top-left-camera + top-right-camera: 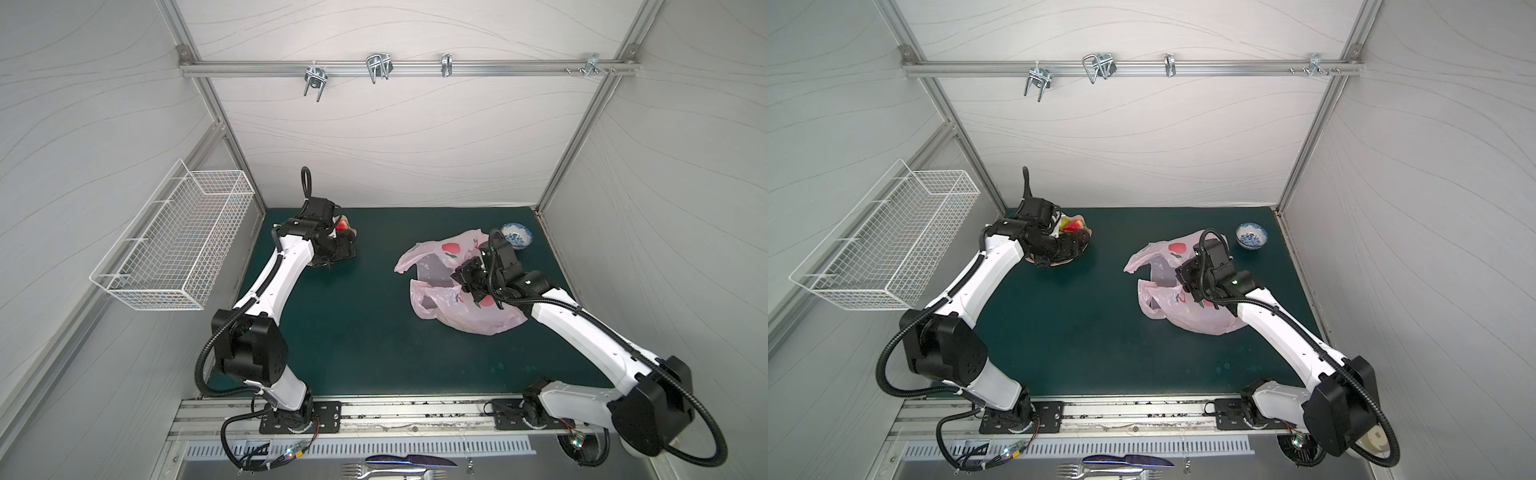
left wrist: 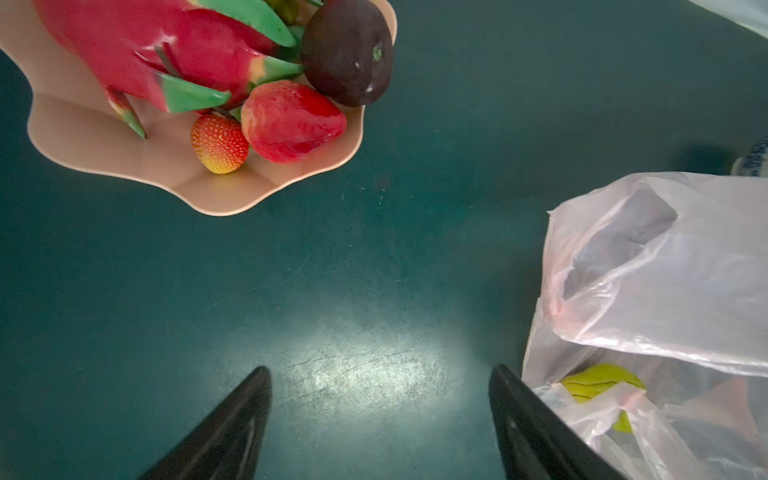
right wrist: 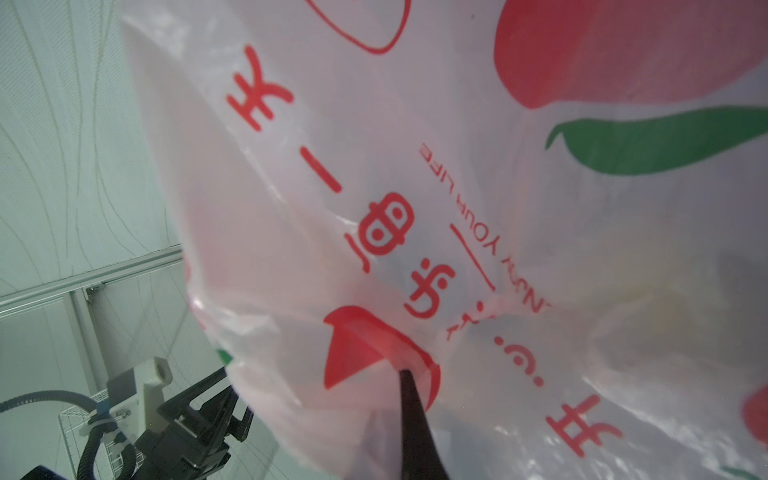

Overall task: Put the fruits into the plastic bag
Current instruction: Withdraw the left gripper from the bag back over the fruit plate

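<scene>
The left pincer [image 2: 380, 370] stands wide with nothing between its fingers, above the green table [image 1: 353, 332] near the peach dish [image 2: 104, 141]. In that dish lie the dragon fruit [image 2: 124, 50], a dark round fruit [image 2: 347, 52], a strawberry [image 2: 219, 143] and a red piece [image 2: 291, 120] — one yellow-green fruit [image 2: 598, 378] shows through the plastic bag [image 1: 465, 311], which lies on the table's right half. The right pincer [image 3: 405, 374] is clamped on the bag's film.

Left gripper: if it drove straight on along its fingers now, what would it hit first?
Most likely the bare green mat just ahead of the open left gripper, between the peach dish and the plastic bag. Depth is hard to judge here.
</scene>
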{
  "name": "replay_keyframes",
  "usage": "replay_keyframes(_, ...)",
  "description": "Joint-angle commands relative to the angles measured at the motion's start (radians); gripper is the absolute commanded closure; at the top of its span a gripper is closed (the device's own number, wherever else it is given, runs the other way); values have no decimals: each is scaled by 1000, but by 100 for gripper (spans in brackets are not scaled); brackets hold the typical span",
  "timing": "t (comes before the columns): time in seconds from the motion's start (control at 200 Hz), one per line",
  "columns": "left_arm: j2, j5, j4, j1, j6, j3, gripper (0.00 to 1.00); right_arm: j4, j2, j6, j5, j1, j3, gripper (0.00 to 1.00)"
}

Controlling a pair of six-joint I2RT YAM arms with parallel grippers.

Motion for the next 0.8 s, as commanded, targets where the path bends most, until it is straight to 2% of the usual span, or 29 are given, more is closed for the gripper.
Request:
replay_keyframes(0.0, 39, -67, -19, 3, -9, 69, 13, -4, 2, 7, -11, -5, 28, 100)
replay_keyframes(0.495, 244, -182, -18, 27, -54, 182, 3, -7, -3, 3, -15, -6, 30, 100)
replay_keyframes(0.79, 367, -206, -26, 43, -64, 266, 3, -11, -8, 2, -15, -6, 32, 100)
